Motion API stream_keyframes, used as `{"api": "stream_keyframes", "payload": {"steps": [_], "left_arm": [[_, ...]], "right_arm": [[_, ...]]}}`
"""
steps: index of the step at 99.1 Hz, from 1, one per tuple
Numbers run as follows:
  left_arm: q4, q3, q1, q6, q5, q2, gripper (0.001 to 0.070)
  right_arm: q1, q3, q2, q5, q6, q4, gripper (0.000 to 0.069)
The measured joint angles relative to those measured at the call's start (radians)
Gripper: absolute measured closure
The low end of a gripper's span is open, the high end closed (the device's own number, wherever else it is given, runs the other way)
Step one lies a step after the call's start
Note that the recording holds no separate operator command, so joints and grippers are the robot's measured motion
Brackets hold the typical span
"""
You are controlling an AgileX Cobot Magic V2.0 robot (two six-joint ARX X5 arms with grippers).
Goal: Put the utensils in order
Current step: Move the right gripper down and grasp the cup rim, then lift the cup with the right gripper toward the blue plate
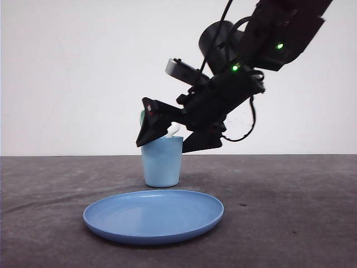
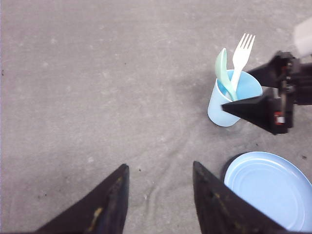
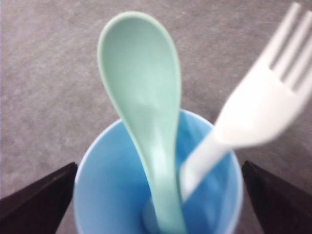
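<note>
The utensils stand together in a light blue cup (image 1: 162, 163): a mint-green spoon (image 3: 141, 87) bowl-up and a white fork (image 3: 263, 107) tines-up. In the left wrist view the spoon (image 2: 222, 68) and fork (image 2: 242, 48) lean out of the cup (image 2: 226, 105). My right gripper (image 1: 160, 144) hangs over the cup's rim, open, one finger on each side of the cup and touching neither utensil. In its own view that gripper (image 3: 158, 165) has its jaws spread wider than the cup (image 3: 97, 195). My left gripper (image 2: 158, 168) is open and empty above the bare table, well away from the cup.
A round blue plate (image 1: 153, 215) lies empty on the grey table in front of the cup, and in the left wrist view the plate (image 2: 268, 190) is beside my left fingers. The right arm (image 1: 262, 44) slopes down from the upper right.
</note>
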Motion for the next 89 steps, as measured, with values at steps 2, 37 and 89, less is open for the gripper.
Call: {"api": "stream_keyframes", "payload": {"steps": [2, 37, 89], "left_arm": [[0.0, 0.0, 0.0, 0.0, 0.0, 0.0, 0.047], [0.0, 0.0, 0.0, 0.0, 0.0, -0.001, 0.047], [0.0, 0.0, 0.0, 0.008, 0.0, -0.001, 0.0474]], "right_arm": [[0.001, 0.004, 0.003, 0.0, 0.0, -0.003, 0.001], [0.013, 0.006, 0.007, 0.049, 0.0, -0.008, 0.0132], [0.039, 0.007, -0.251, 0.053, -0.002, -0.249, 0.0179]]}}
